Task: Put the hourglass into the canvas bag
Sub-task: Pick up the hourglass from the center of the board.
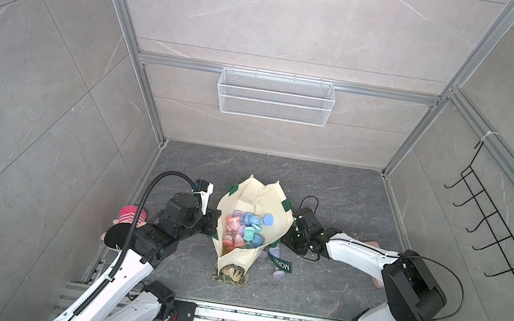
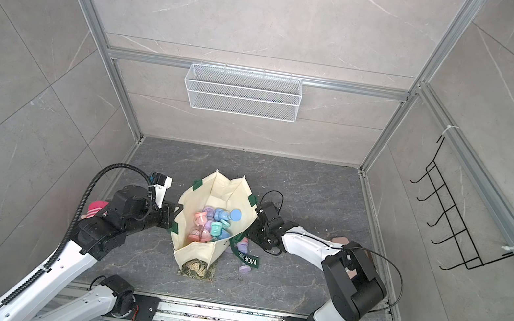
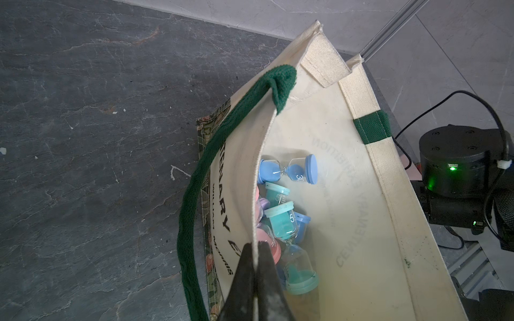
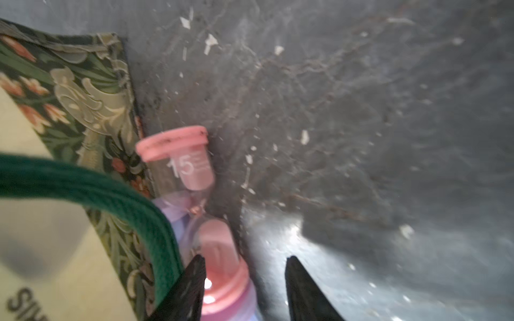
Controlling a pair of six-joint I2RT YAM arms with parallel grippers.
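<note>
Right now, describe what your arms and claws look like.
Both arms have white shell links and black joint housings. The left arm carries a ribbed black hose; the right arm trails a thin black cable. The left claw and right claw are dark and taper to points.

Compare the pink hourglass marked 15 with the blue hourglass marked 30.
The pink hourglass has pink sand and caps; the blue hourglass has blue ones. The pink hourglass lies on the floor beside the canvas bag; the blue hourglass lies inside it. Both lie on their sides, with the same shape and clear glass.
</note>
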